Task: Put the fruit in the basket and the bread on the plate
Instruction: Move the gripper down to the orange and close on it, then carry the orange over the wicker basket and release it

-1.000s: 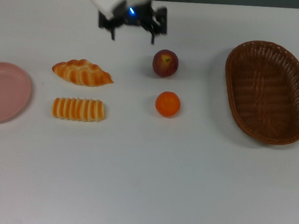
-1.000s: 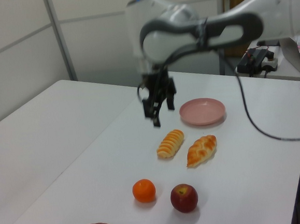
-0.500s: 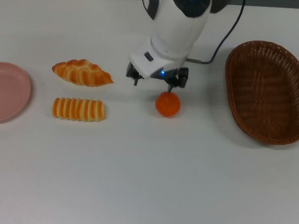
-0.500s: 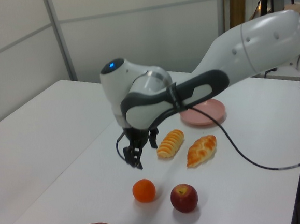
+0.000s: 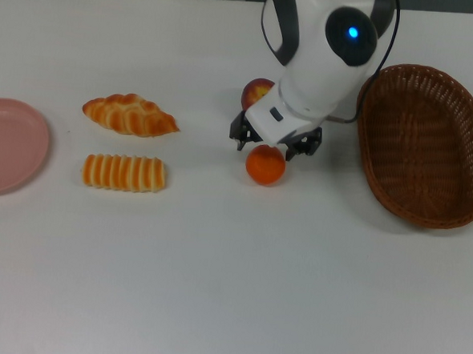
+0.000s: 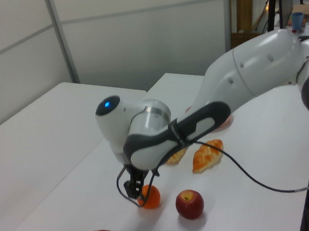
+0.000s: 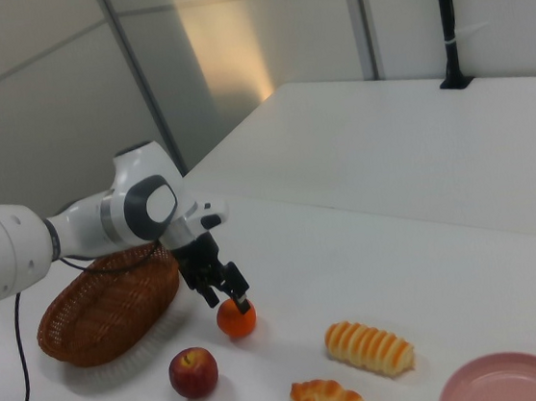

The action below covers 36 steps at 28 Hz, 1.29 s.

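White surface (image 5: pixel 214 288): carries all items. Basket (image 5: pixel 426 144), brown wicker: well apart from the orange, toward the top view's right. Plate (image 5: pixel 9 145), pink: far toward the top view's left. Croissant loaf (image 5: pixel 129 113), ridged roll (image 5: pixel 124 172): between plate and orange. Hand (image 5: pixel 275 142): fingers apart, just above the orange (image 5: pixel 265 166). Apple (image 6: pixel 190 203): just beside the orange.

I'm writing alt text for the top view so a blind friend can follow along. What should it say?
A white robot arm's end effector hovers open right above an orange on a white table, an apple half hidden behind it. A wicker basket sits at the top view's right; two breads and a pink plate at its left.
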Tool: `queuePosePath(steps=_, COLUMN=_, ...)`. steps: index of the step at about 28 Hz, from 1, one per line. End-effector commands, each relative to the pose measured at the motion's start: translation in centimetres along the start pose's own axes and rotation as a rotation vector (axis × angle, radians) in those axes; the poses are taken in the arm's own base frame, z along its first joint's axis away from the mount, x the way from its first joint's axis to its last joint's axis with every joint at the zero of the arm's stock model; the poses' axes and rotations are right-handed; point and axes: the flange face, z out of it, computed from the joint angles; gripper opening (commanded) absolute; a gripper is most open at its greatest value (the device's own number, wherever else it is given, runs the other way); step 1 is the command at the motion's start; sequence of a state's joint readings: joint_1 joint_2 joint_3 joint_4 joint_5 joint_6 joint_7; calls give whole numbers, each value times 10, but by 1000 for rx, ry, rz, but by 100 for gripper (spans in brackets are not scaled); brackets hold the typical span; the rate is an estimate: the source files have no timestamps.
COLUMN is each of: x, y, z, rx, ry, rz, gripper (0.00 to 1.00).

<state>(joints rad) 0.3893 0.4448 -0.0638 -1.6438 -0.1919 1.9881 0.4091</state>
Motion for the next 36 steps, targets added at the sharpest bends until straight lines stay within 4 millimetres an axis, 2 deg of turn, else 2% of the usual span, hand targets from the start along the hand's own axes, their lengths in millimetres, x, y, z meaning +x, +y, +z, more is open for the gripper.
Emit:
queuePosePath(steps=1, x=4, y=-9, z=24, rx=-18, ry=23, rz=16, gripper=100)
queuePosePath(steps=8, x=7, y=-11, z=33, rx=-21, ry=20, rz=18, gripper=100)
queuePosePath(steps=9, x=7, y=-11, z=34, rx=-21, ry=19, rz=18, gripper=88)
queuePosePath(steps=10, x=7, y=-11, z=34, rx=-23, ry=19, rz=17, gripper=64)
queuePosePath(steps=11, x=7, y=-11, z=34, rx=-21, ry=19, rz=20, gripper=34)
queuePosePath(steps=12, x=7, y=-11, z=34, rx=-20, ry=18, rz=20, gripper=9)
queuePosePath(steps=13, x=7, y=-11, z=34, rx=-20, ry=18, rz=20, gripper=0)
queuePosePath(steps=15, x=7, y=-11, z=33, rx=-18, ry=19, rz=25, gripper=0)
queuePosePath(steps=18, x=12, y=-10, z=19, rx=-8, ry=36, rz=61, gripper=0)
queuePosePath(steps=22, x=16, y=-7, z=-10, rx=15, ry=70, rz=91, gripper=0)
queuePosePath(steps=24, x=17, y=-6, z=-38, rx=21, ry=78, rz=99, gripper=0)
queuePosePath(steps=25, x=16, y=-8, z=-46, rx=20, ry=76, rz=97, gripper=0)
queuePosePath(steps=29, x=9, y=-35, z=-76, rx=29, ry=101, rz=88, gripper=0)
queuePosePath(steps=30, x=2, y=-53, z=-84, rx=33, ry=114, rz=90, gripper=0)
queuePosePath(steps=33, x=-13, y=-79, z=-98, rx=41, ry=132, rz=63, gripper=0)
queuePosePath(steps=36, x=-32, y=-112, z=-104, rx=39, ry=131, rz=31, gripper=0)
